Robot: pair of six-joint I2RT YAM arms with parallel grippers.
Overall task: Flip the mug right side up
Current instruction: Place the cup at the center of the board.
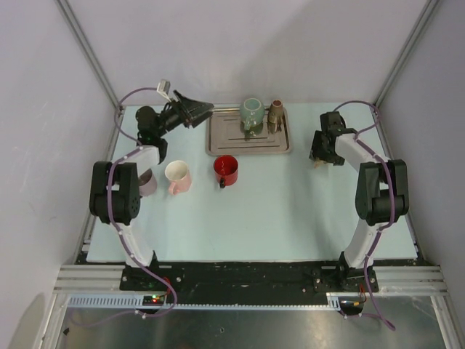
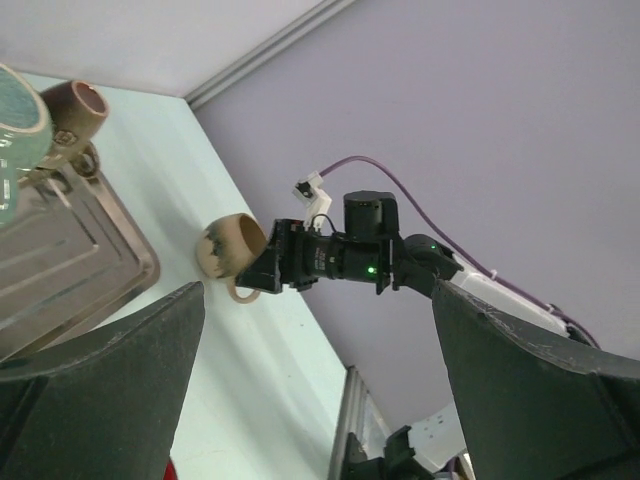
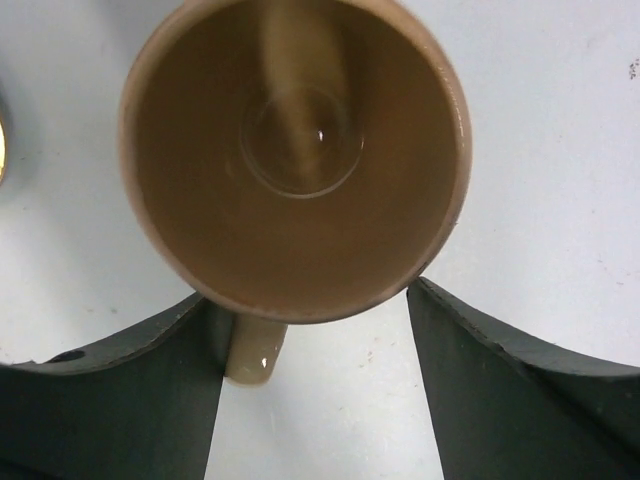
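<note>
Pale counter (image 1: 290, 211) | tan mug (image 3: 300, 150) at right, mouth facing right tool (image 3: 310, 300) | jaws wide astride rim, not clamped | left tool (image 2: 318, 290) wide, empty | likely rigid, slick, breakable; pinch wall.

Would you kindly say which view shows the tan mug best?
The right wrist view: the tan mug fills it, open mouth facing the camera. The left wrist view shows it small and distant; the top view barely shows it.

Tan mug (image 3: 300, 150) looks like glossy glazed ceramic, smooth inside; tray (image 1: 225, 137) is dull brushed metal, table (image 1: 290, 211) a smooth matt pale-green sheet.
</note>
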